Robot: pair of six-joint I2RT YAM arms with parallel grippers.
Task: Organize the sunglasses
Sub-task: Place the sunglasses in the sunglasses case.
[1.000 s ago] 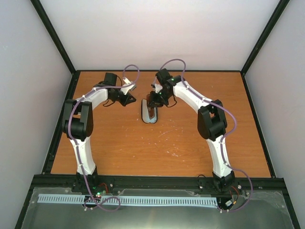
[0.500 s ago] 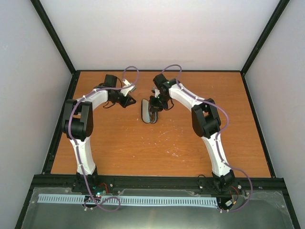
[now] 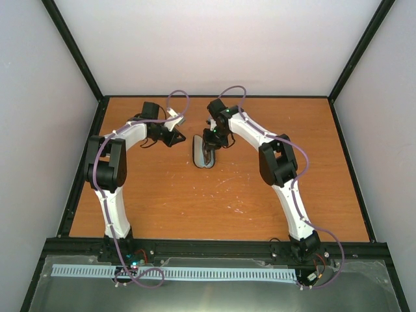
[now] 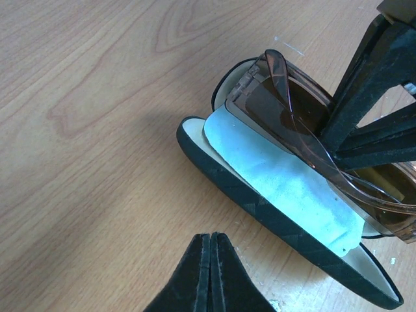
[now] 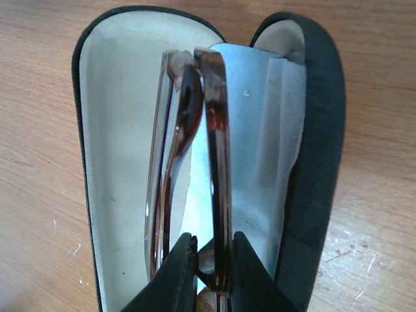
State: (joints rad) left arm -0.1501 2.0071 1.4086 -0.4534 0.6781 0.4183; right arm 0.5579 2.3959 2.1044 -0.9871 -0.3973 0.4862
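pale grey walls and black corner posts box in an orange-brown wooden table (image 3: 214, 195), its grain plain in the wrist views and faint white scuffs near the middle. toward 12 o'clock from the table's centre lies an open case (image 4: 242, 192): oblong with rounded ends, its outer shell black with a quilted, woven-looking texture, its lining smooth and off-white with a few small specks. a thin pale blue cloth (image 4: 286, 188) is spread inside it, covering the half at 3 o'clock in the right wrist view and leaving bare lining at 9 o'clock.

the sunglasses (image 5: 218, 162) stand on edge inside the case, over the cloth's inner border. they are folded, with glossy, translucent brown lenses and a thin, curved dark brown frame. the right gripper (image 5: 213, 247) comes down from above and pinches them between its matte black fingers, jaws closed on the frame at the 6 o'clock end of that view. whether the glasses' lower edge touches the lining cannot be told.

the left gripper (image 4: 210, 239) hangs at 9 o'clock of the case in the top view, near it but apart, its two black wedge-shaped fingers pressed together on nothing. the right arm's dark fingers hide part of the lenses in the left wrist view.
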